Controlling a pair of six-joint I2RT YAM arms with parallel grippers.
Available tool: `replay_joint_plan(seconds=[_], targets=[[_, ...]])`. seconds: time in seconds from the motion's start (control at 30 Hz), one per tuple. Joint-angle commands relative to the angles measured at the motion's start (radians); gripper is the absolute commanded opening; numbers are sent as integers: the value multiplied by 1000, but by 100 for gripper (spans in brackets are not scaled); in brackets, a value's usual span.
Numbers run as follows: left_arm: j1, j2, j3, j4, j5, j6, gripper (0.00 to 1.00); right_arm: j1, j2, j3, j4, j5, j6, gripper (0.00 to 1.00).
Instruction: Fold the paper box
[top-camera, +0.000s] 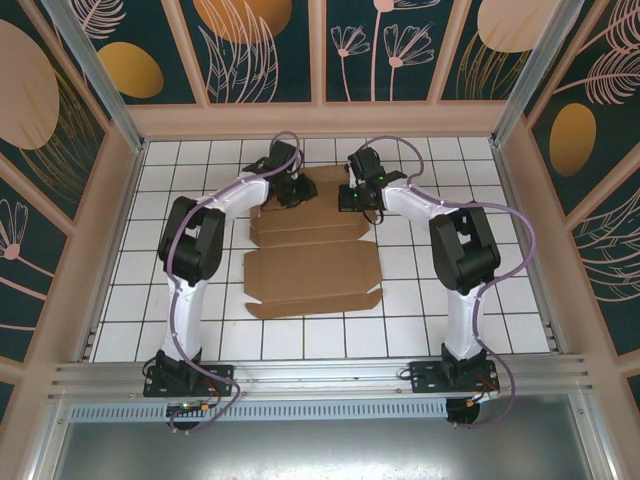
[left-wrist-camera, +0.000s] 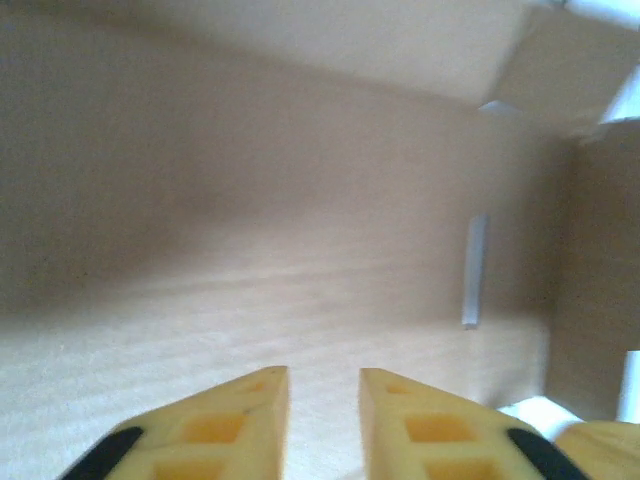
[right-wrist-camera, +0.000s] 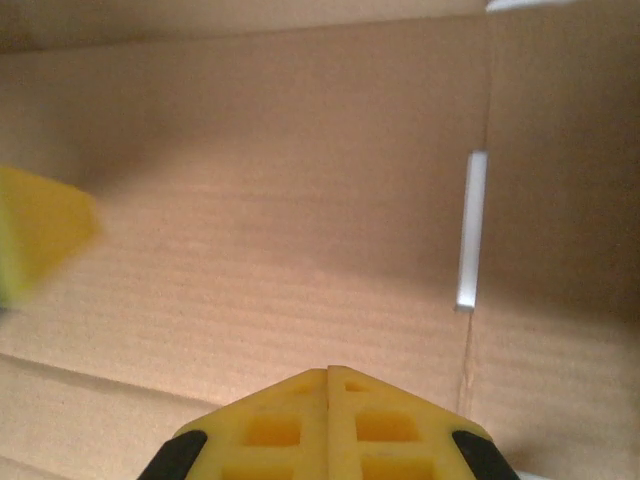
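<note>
Brown die-cut cardboard paper box (top-camera: 312, 265) lies flat mid white-tiled table (top-camera: 130, 300), between both arms. Left gripper (left-wrist-camera: 325, 385) is over its far-left part, yellow fingers slightly apart, nothing between them. Right gripper (right-wrist-camera: 328, 372) is over the far-right part, fingers pressed together, empty.

Top view: bright, even overhead light, sharp across the white tiled counter (top-camera: 480, 300); shadows short and soft, no glare. Left wrist view: soft throughout. The plain brown cardboard die-cut sheet (left-wrist-camera: 300, 250) is smeared, with a dim band upper left, brighter toward the bottom. Yellow left end effector (left-wrist-camera: 325, 385) tips fuzzy. Right wrist view: crisper, corrugation lines resolve; yellow right end effector (right-wrist-camera: 328, 380) slightly soft; yellow shape (right-wrist-camera: 40, 235) at left edge fully defocused.
</note>
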Motion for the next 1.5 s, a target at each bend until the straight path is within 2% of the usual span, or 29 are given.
replay_joint_plan(seconds=[0.0, 0.1, 0.17, 0.23, 0.43, 0.6, 0.7, 0.9, 1.0, 1.2, 1.37, 1.47], targets=[[0, -166, 104, -113, -40, 81, 31, -8, -19, 26, 5, -2, 44, 0], [1, -237, 147, -250, -183, 159, 40, 12, -5, 47, -12, 23, 47, 0], [8, -270, 149, -348, -330, 211, 54, 34, 25, 71, -29, 36, 42, 0], [32, -288, 114, -402, -412, 235, 60, 58, 60, 97, -44, 44, 38, 0], [64, -272, 23, -463, -511, 286, 63, 106, 122, 135, -55, 100, 24, 0], [64, -221, 46, -474, -469, 294, 68, 106, 119, 109, -23, 93, 18, 0], [64, -169, 86, -517, -502, 302, 68, 106, 112, 89, -5, 97, 10, 0], [66, -82, 90, -516, -510, 319, 63, 99, 106, 61, 25, 84, 10, 0], [79, -65, 67, -467, -476, 324, 58, 93, 114, 53, 34, 76, 10, 0], [151, -140, -70, -321, -340, 318, 35, 79, 118, 19, 60, 61, 12, 0], [197, -217, -226, -177, -167, 324, 19, 72, 126, 6, 72, 47, 17, 0], [221, -256, -294, -119, -117, 320, 8, 72, 135, 15, 68, 44, 19, 0]])
